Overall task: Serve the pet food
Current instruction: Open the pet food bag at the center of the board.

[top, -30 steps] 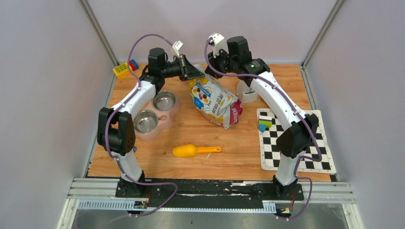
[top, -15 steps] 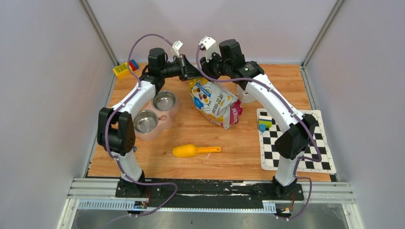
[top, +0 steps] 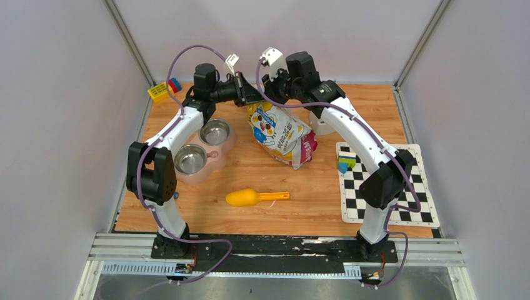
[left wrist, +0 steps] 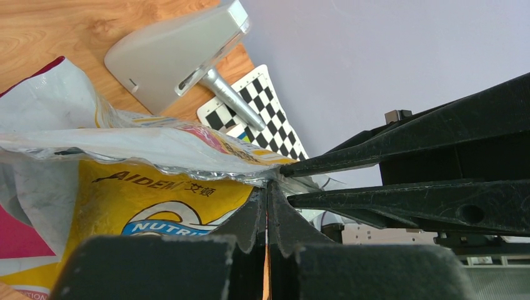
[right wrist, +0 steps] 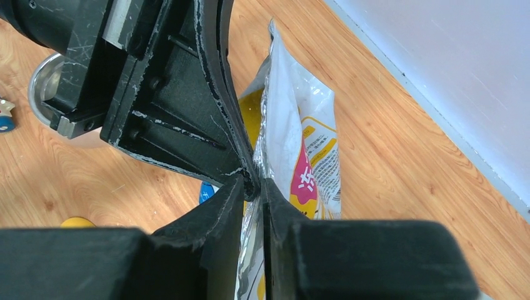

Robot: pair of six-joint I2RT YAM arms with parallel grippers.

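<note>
The yellow-and-white pet food bag [top: 279,130] lies at the back middle of the table, its top edge lifted. No kibble shows; it is hidden inside the bag. My left gripper [top: 252,96] is shut on the bag's top edge from the left. In the left wrist view its tips [left wrist: 267,185] pinch the silver-lined rim of the bag [left wrist: 125,187]. My right gripper [top: 266,96] is part open around the same rim from the right, tip to tip with the left one. In the right wrist view its tips [right wrist: 253,185] stand part open around the bag's foil edge [right wrist: 300,144].
A pink double steel bowl [top: 220,157] stands left of the bag. A yellow scoop [top: 250,198] lies nearer the front. A white stand [top: 322,122] is right of the bag. A checkerboard mat [top: 381,187] with small blocks [top: 345,161] lies at the right. Toy bricks [top: 164,89] sit at the back left.
My right gripper has moved left onto the bag's top edge and opened slightly beside the left gripper. The left arm and the bag have hardly moved.
</note>
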